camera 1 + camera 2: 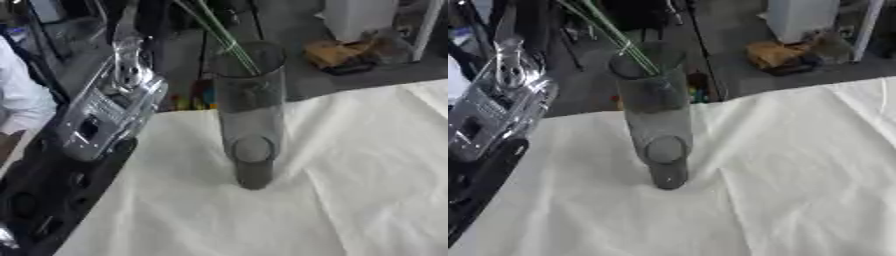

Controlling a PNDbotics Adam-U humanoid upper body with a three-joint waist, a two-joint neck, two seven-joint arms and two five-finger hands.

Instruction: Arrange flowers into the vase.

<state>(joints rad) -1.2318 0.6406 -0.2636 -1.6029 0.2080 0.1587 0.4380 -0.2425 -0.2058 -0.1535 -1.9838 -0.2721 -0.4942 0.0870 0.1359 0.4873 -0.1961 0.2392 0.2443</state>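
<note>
In the left eye view, a tall smoky glass vase [251, 115] stands upright near the far edge of a counter [350, 190] covered in a creased white cloth. Thin green stems [226, 37] rise out of its mouth and lean toward the upper left, running out of the top of the picture, so you cannot see any blooms or what holds them. Your left arm [105, 115], silver with a black section below, crosses the left side of the view just beside the vase without touching it. Only the left robot hand shows here, set nearly shut, but you cannot tell whether it is grasping the stems. A white sleeve [22, 97] sits at the far left edge.

In the right eye view, the same vase [656, 120] stands left of centre, and the stems [610, 27] enter the opening at its left rim. The left arm [492, 115] fills the left edge, near the vase. Again only the left robot hand is visible.

The stems appear already inside the vase. To finish this step well, lower them straight down along the vase's axis rather than dragging them against the rim, since the vase is tall and narrow and a sideways pull could tip it. Keep your left arm clear of the glass as you draw away.
</note>
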